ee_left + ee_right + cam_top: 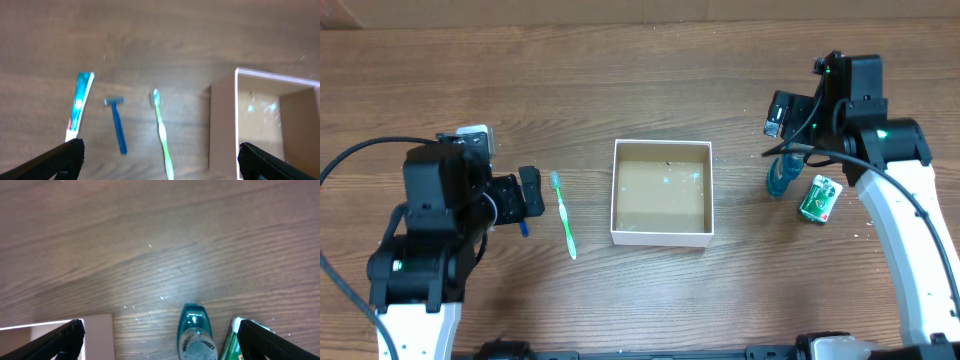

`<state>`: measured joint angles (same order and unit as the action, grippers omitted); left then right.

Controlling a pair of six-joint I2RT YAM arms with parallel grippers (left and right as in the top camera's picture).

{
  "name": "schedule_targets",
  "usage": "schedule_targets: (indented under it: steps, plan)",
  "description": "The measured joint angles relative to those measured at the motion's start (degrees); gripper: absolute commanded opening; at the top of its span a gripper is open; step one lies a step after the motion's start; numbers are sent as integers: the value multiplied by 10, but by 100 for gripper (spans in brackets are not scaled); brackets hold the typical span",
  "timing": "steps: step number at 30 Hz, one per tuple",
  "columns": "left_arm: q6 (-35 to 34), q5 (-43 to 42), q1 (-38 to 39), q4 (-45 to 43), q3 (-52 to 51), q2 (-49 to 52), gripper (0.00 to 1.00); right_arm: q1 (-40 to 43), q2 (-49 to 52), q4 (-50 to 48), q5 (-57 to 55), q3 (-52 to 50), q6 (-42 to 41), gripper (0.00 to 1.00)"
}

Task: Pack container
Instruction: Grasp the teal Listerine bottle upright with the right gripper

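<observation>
The container stands mid-table, a square white-walled box with a bare brown floor. It also shows in the left wrist view, and one corner shows in the right wrist view. A green toothbrush lies left of it on the wood. My left gripper is open and empty, just left of the toothbrush. In the left wrist view the toothbrush lies between the open fingers. My right gripper is open and empty above an upright blue bottle.
A blue razor and a toothpaste tube lie left of the toothbrush. A green packet lies right of the bottle. In the right wrist view the bottle sits between the open fingers and the packet lies partly behind the right one.
</observation>
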<state>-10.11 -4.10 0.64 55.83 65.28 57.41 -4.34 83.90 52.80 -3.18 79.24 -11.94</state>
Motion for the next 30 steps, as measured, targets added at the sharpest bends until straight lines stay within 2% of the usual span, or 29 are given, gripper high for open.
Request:
schedule_targets:
  steps: [8,19,22,27,30]
  plan:
    - [0,0,0,21,0,21,100,58,31,58,12,15,-7,100]
    - [0,0,0,21,0,21,100,61,148,111,55,15,22,99]
    - [0,0,0,21,0,21,100,61,162,109,59,15,30,91]
    - [0,0,0,20,0,22,100,61,162,108,59,15,43,57]
    - [0,0,0,21,0,22,100,61,162,108,59,15,44,45]
